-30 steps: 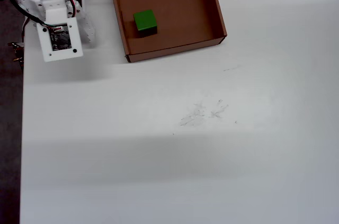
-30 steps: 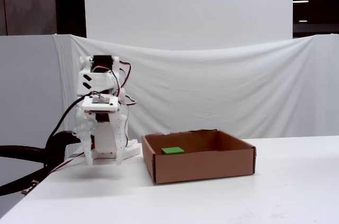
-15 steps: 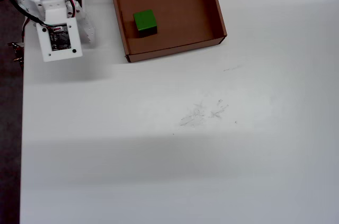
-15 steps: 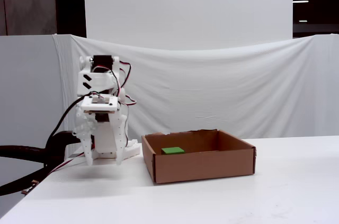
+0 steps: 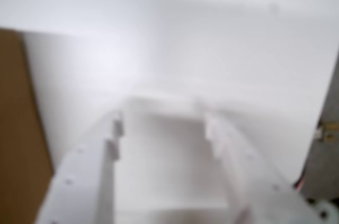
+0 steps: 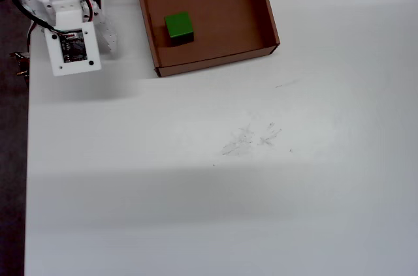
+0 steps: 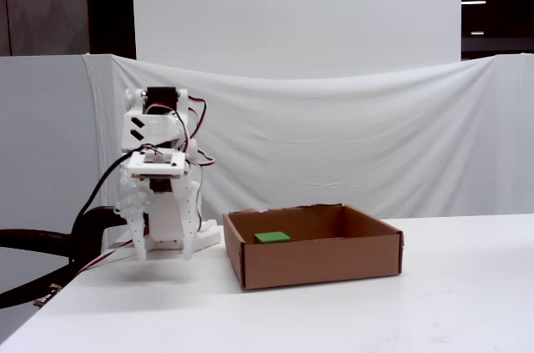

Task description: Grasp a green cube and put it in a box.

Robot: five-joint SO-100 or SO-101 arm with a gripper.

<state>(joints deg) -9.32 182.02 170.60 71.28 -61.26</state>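
The green cube (image 6: 178,27) lies flat on the floor of the brown cardboard box (image 6: 264,20), in its left half in the overhead view. In the fixed view only the top of the cube (image 7: 272,237) shows above the wall of the box (image 7: 321,263). My gripper (image 5: 163,123) hangs left of the box, pointing down over the white table, open and with only bare table between its fingers. A brown strip of the box (image 5: 16,128) shows at the left edge of the blurred wrist view. In the fixed view the gripper (image 7: 164,251) hovers just above the table.
The white table (image 6: 228,178) stretches wide in front of the box, with faint scuff marks (image 6: 251,138) near its middle. Its left edge (image 6: 26,158) runs just beside the arm. The arm's base and red-and-black cables (image 7: 158,119) stand behind the gripper.
The arm has stayed still; the cube and the box have not moved.
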